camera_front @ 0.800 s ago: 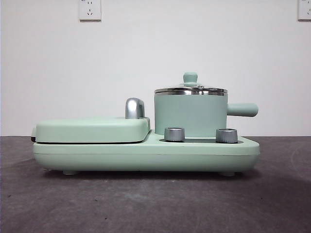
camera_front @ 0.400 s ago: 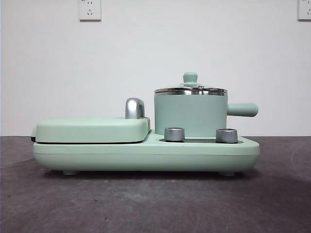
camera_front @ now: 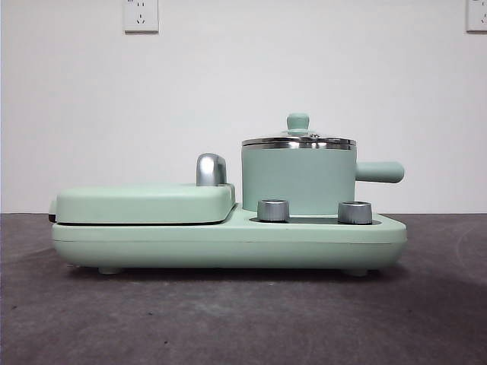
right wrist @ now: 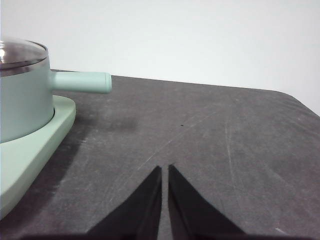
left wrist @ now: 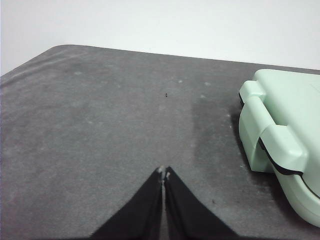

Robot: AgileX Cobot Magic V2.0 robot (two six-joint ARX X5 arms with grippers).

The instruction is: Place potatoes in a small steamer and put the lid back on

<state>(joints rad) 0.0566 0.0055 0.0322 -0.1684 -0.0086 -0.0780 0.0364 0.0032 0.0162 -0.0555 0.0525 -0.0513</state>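
2 grippers idle, both off to the sides of the appliance and out of the front view. Left gripper (left wrist: 164,172) hangs over bare dark table (left wrist: 100,125), jaws closed tip to tip, holding nothing; the hinged end of the flat griddle cover (left wrist: 285,115) sits off to one side of it, well apart. Right gripper (right wrist: 165,169) also over bare table, jaws pressed nearly together with only a thin slit, nothing between them; the pot's side handle (right wrist: 82,81) is ahead of it, well apart.

Small steamer (camera_front: 298,181) stands upright on the mint-green base (camera_front: 228,243), beside the griddle cover and its chrome handle (camera_front: 211,169), behind 2 steel dials (camera_front: 273,211). Stubby handle points away from the griddle side. Lid (camera_front: 298,141) sits flat on the steel rim, knob (camera_front: 297,122) up.

Potato: cannot tell where it is, not visible in any view. 2 wall sockets (camera_front: 141,15) on the white wall behind.
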